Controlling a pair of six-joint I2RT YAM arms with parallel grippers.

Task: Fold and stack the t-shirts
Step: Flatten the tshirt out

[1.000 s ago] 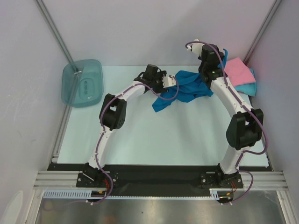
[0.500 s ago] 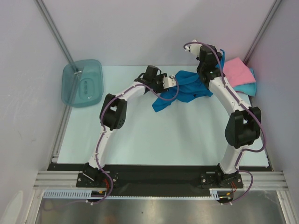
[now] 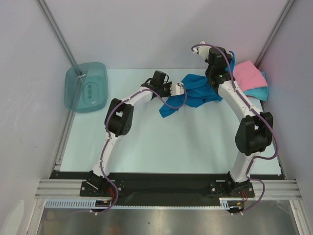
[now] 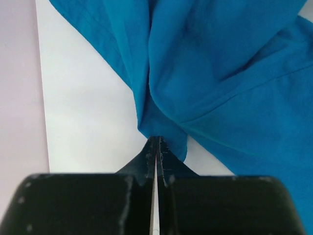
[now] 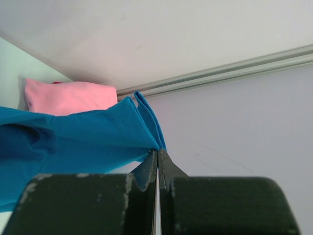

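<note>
A crumpled deep blue t-shirt (image 3: pixel 193 94) lies at the back middle of the table. My left gripper (image 3: pixel 181 87) is shut on its left edge; in the left wrist view the cloth (image 4: pixel 220 73) bunches into the closed tips (image 4: pixel 157 139). Raised near the back wall, my right gripper (image 3: pixel 231 59) is shut on another edge of the same shirt (image 5: pixel 83 137), pinched at its tips (image 5: pixel 157 151). A folded pink t-shirt (image 3: pixel 249 74) lies at the back right on a turquoise t-shirt (image 3: pixel 259 93), and the pink t-shirt (image 5: pixel 68 98) also shows in the right wrist view.
A translucent teal plastic bin (image 3: pixel 87 87) leans at the back left corner. Grey walls and metal frame rails (image 3: pixel 58 34) close in the table (image 3: pixel 161 147) on three sides. Both arm bases sit on the black plate (image 3: pixel 166 188) at the near edge.
My left gripper has closed on the blue shirt's left edge. The right arm with its held edge has stayed in place.
</note>
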